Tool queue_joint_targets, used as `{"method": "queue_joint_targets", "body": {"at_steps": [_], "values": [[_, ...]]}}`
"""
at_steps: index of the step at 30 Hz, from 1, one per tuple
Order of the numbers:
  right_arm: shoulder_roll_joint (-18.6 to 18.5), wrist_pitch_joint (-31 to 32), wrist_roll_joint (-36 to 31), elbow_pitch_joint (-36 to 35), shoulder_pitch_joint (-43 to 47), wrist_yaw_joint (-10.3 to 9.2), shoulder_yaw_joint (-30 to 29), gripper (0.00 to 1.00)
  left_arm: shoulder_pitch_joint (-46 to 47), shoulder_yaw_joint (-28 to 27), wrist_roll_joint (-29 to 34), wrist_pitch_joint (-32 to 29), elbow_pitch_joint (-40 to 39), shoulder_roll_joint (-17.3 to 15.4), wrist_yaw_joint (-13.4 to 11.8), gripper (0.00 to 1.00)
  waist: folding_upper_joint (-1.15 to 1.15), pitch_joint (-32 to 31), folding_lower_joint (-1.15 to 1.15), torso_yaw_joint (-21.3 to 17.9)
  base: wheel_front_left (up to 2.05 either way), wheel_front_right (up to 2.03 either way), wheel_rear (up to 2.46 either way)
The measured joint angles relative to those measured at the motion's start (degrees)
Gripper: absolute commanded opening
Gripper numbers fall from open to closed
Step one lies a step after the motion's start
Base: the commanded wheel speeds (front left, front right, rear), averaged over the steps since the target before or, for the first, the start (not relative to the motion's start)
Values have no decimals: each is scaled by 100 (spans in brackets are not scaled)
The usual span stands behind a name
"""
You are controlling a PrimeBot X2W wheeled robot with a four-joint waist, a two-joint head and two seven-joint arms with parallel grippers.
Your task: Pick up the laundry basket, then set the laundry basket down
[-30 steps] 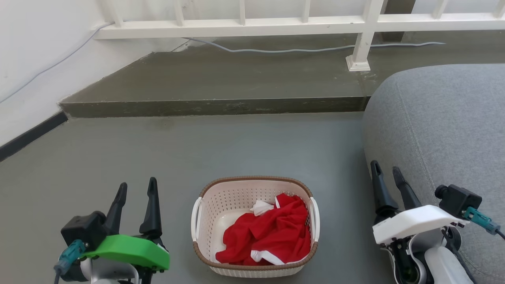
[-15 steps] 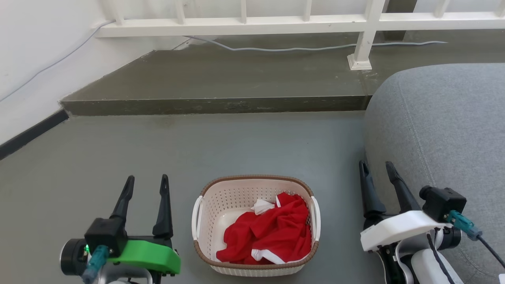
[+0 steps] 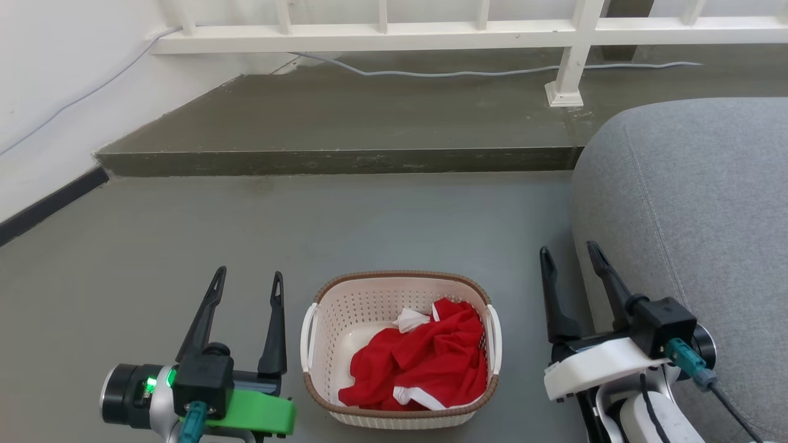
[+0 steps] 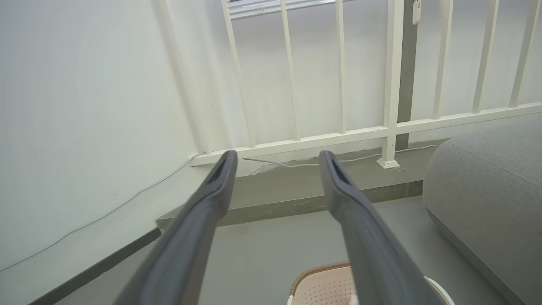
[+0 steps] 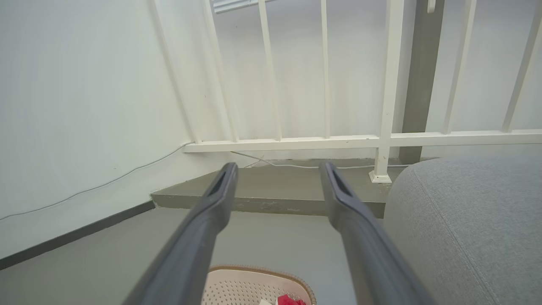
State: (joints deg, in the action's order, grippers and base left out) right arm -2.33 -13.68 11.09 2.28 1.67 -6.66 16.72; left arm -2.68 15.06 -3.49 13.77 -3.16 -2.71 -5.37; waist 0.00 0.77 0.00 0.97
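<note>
Clothing (image 3: 425, 363), red, lies in the laundry basket (image 3: 369, 306) between left tool (image 3: 249, 273) and right tool (image 3: 568, 248), both spread wide.

The basket (image 3: 320, 344), holding red cloth (image 3: 431, 363), sits on the floor (image 3: 369, 221) between the left gripper (image 3: 249, 273) and right gripper (image 3: 568, 248), both spread.

The laundry basket (image 3: 363, 307) is showing smooth cream plastic with perforated walls and a brown woven-look rim band, and the red garment (image 3: 431, 363) inside it is lying as soft, creased matt cloth. The floor (image 3: 369, 221) is presenting a matt grey concrete-like finish, while the sofa (image 3: 695, 203) is showing coarse grey woven fabric. The left claw (image 3: 249, 273) and right claw (image 3: 568, 248) are showing matt dark fingers (image 3: 274, 332) that look like plastic, and the railing (image 3: 431, 34) is carrying smooth white paint.
</note>
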Motion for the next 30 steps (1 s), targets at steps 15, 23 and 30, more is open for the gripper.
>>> {"method": "queue_joint_targets", "body": {"at_steps": [15, 23, 30], "values": [[-8, -66, -257, -65, 0, -45, 65, 100, -5, 32, 215, 66, -58, -2, -29, 100, 0, 31, 0, -12, 0, 0, 0], [-9, -66, -257, -73, 0, -49, 64, 100, -5, 24, 208, 66, -49, -2, -29, 100, 0, 67, 0, -14, 0, 0, 0], [-9, -66, -242, -133, -1, -49, 62, 100, -5, 4, 201, 66, -75, -2, -70, 100, 0, 203, 0, -24, 0, 0, 0]]}}
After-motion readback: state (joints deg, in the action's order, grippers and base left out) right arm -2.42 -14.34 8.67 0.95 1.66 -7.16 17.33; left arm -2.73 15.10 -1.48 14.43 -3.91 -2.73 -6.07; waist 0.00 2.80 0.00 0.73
